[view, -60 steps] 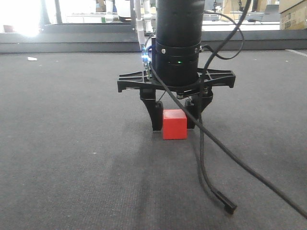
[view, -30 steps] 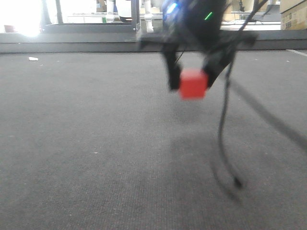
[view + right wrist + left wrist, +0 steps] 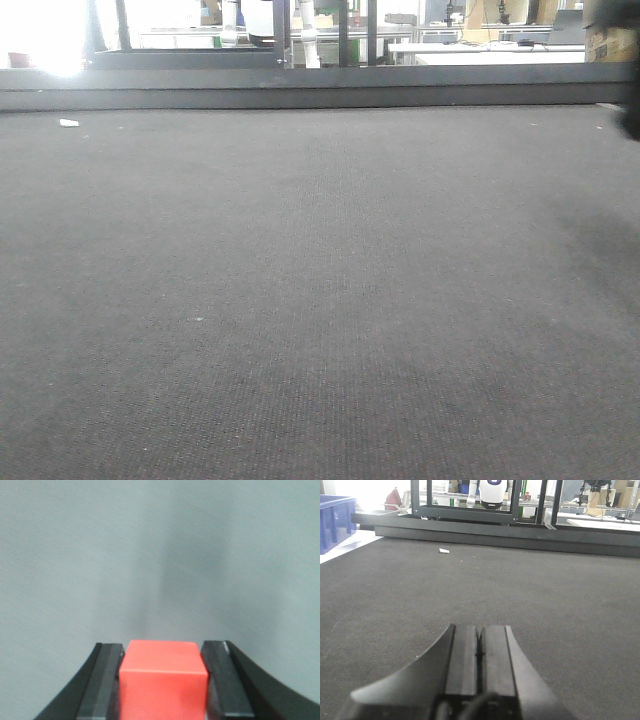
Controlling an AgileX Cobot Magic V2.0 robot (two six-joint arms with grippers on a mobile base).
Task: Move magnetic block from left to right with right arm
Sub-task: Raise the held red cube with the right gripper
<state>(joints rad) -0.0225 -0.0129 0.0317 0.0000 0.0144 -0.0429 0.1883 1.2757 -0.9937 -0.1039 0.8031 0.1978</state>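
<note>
The magnetic block (image 3: pixel 163 677) is clamped between the two fingers of the right gripper (image 3: pixel 162 647), over blurred grey carpet (image 3: pixel 150 555). The left gripper (image 3: pixel 481 640) is pressed closed, pointed level along the carpet. A dark smear at the front view's right edge may be the right arm (image 3: pixel 630 115).

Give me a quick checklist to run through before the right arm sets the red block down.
1. Grip: the magnetic block sits between the right tool fingers, both against its sides. Ok.
2. Alignment: the block is centred and its top edge is level in the grip. Ok.
3. Height above the mat: the right wrist view is blurred and shows no contact line. Cannot tell.
4. Landing area: only bare grey mat shows beyond the tool. Ok.
5. Far enough to the right: the front view shows no block, only a dark blur at its right edge. Cannot tell.
6. Left tool: shut, well above the mat, nothing near it. Ok.
</note>
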